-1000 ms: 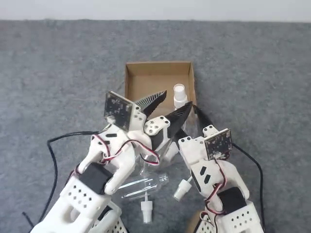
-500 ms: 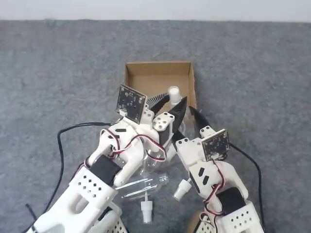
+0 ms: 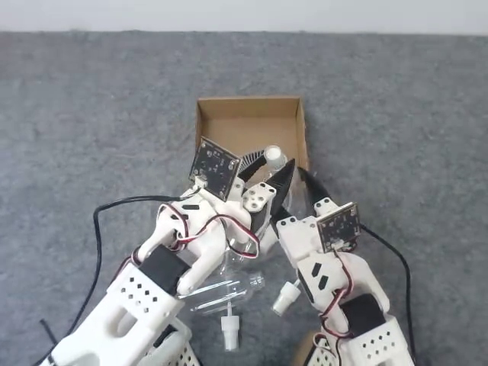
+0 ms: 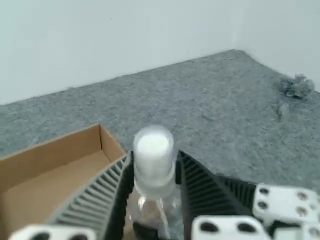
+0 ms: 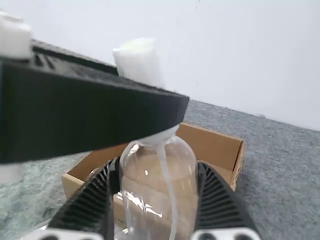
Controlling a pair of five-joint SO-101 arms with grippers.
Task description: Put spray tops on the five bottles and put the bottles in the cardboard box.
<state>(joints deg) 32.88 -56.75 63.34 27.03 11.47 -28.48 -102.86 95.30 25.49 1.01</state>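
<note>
High view: a grey carpet (image 3: 91, 114) is seen covering the whole work surface, and it is bounded at the far edge by a plain white wall (image 3: 244, 14). A small clump of lint (image 4: 297, 86) is seen on the carpet near the wall corner in the left wrist view.

An open cardboard box (image 3: 198, 126) is set on the carpet just beyond the two arms. The left gripper (image 4: 155, 165) is closed narrowly around a white spray top (image 4: 154, 150), which is held over the near right part of the box. The right gripper (image 5: 157, 172) is clamped on the body of a clear bottle (image 5: 157, 190), held upright directly under that top at the box's near edge. The top's thin tube is seen running down inside the bottle; whether the top is fully seated on the neck cannot be told.

Two loose spray tops (image 3: 229, 329) (image 3: 287, 297) are left lying on the carpet between the arm bases, and a clear bottle without a top (image 3: 225, 293) is lying just beside them. A black cable (image 3: 95, 252) is looped over the carpet beside the left arm.

Fine print is carried on the two wrist camera boards (image 3: 216, 166) (image 3: 339, 226), but it is too small to be read.
</note>
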